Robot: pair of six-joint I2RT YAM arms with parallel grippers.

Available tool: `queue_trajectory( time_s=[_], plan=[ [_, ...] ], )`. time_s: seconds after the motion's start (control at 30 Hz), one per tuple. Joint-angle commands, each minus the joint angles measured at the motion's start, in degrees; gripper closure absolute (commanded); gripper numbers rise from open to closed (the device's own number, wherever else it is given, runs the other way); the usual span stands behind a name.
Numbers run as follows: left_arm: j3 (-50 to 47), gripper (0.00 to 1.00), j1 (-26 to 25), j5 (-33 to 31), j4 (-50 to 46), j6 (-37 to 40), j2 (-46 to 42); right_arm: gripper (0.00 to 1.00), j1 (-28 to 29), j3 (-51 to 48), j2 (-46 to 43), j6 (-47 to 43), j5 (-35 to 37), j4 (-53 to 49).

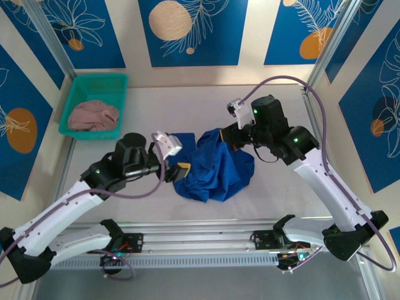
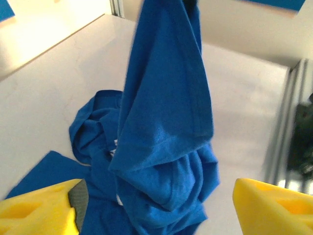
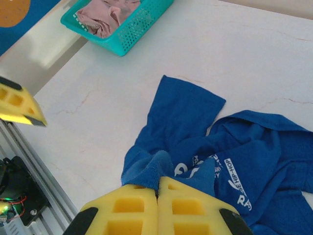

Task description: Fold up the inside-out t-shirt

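The right pincer (image 3: 157, 186) pinches the shirt (image 3: 190, 112), part of it raised above the bench (image 3: 254, 44). The left pincer (image 2: 156, 191) stands wide and empty, facing the hanging cloth.

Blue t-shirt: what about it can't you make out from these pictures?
- Top view: the t-shirt is bunched, so its parts are lost in the folds.
- Left wrist view: its hanging fabric's top is cut off by the upper edge.
- Right wrist view: the white print is partly tucked under a fold; the right gripper covers the pinched edge.
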Motion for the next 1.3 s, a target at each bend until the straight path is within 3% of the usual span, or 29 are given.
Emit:
queue_trajectory(
  time_s=[0.0, 0.2, 0.37, 0.77, 0.83, 1.0, 1.27],
  plan=[
    [-1.69, 0.20, -5.38, -11.35, 5.18, 8.71, 2.46, 1.00, -0.39, 3.01, 1.04, 1.62, -2.62, -2.09],
    [-5.77, 0.16, -15.20, -26.99, 16.64, 23.90, 8.06, 1.00, -0.82, 4.19, 2.43, 2.39, -4.52, -2.17],
    [-10.30, 0.14, -20.83, -36.24, 29.07, 32.76, 11.70, 1.00, -1.62, 4.72, 3.27, 2.95, -5.87, -2.20],
    [-12.21, 0.25, -23.39, -43.49, 42.12, 38.83, 19.75, 1.00, -2.67, 4.24, 3.66, 3.71, -8.67, -1.24],
    [-12.25, 0.31, -23.29, -43.98, 43.66, 38.91, 20.73, 1.00, -2.76, 4.08, 3.48, 3.73, -8.74, -1.24],
    [-12.42, 0.57, -21.45, -42.89, 45.14, 37.14, 21.02, 1.00, -2.93, 3.89, 3.01, 3.90, -9.07, -1.25],
    [-12.67, 0.92, -17.62, -37.02, 43.01, 31.79, 17.97, 1.00, -3.13, 3.49, 2.58, 4.12, -8.75, -1.09]
  ],
)
